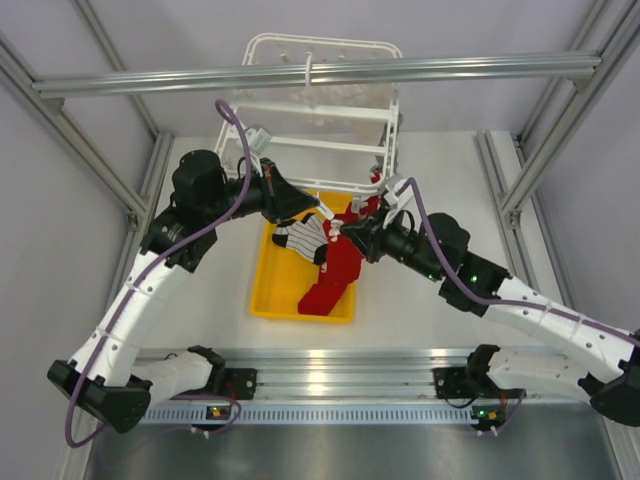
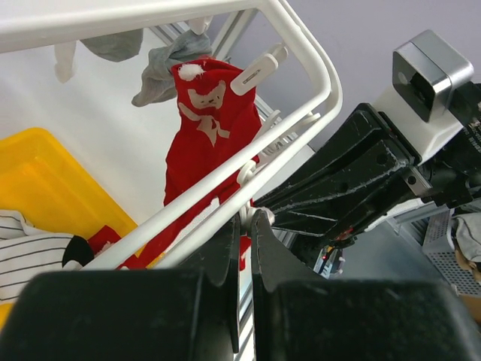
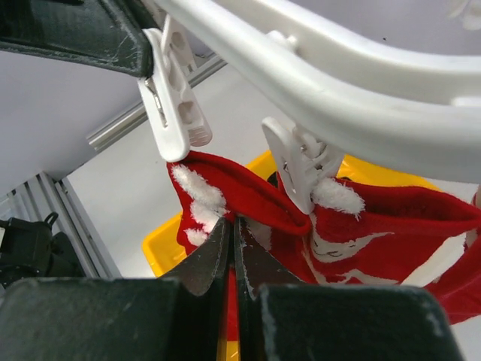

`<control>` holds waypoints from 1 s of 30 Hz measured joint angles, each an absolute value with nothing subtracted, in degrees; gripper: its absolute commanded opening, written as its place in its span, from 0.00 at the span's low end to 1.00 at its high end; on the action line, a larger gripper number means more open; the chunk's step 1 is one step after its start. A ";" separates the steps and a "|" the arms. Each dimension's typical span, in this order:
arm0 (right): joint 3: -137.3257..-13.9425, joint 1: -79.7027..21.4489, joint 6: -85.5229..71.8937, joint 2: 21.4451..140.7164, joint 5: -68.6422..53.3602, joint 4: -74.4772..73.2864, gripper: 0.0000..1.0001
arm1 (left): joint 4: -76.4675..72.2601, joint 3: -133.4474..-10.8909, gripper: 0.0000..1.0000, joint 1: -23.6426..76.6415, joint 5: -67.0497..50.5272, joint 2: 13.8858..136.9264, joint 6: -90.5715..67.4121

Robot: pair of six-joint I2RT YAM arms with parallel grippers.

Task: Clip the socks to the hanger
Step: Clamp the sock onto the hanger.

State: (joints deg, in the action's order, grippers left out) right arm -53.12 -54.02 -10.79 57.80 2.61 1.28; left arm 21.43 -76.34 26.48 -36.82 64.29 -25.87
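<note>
The white hanger [image 1: 322, 146] stands at the back, over the far end of a yellow tray [image 1: 262, 292]. My right gripper [image 1: 341, 233] is shut on the cuff of a red sock [image 3: 252, 188] and holds it up under the frame [image 3: 338, 83], right below a white clip [image 3: 177, 113]. My left gripper [image 1: 305, 206] is shut on that clip's top end [image 2: 261, 218]. A second red sock [image 3: 391, 218] hangs from the neighbouring clip [image 3: 301, 162]. A striped sock [image 1: 298, 238] lies in the tray.
A grey aluminium beam [image 1: 300, 75] crosses above the hanger. Grey socks [image 2: 161, 64] hang on the frame's far side. The two arms meet closely under the frame's front edge. Metal rails run along both table sides.
</note>
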 measured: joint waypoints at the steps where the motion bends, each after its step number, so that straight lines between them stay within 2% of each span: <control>1: -53.12 -53.58 -11.20 57.80 2.22 1.26 0.00 | 21.30 -76.29 0.00 26.48 -36.93 64.29 -25.91; 20: -53.30 -50.43 -16.80 58.39 -5.13 1.32 0.00 | 20.05 -75.53 0.00 26.33 -37.85 64.29 -26.65; 30: -53.69 -50.09 -18.04 58.72 -5.21 1.15 0.00 | 19.57 -75.09 0.00 26.33 -38.13 64.29 -26.70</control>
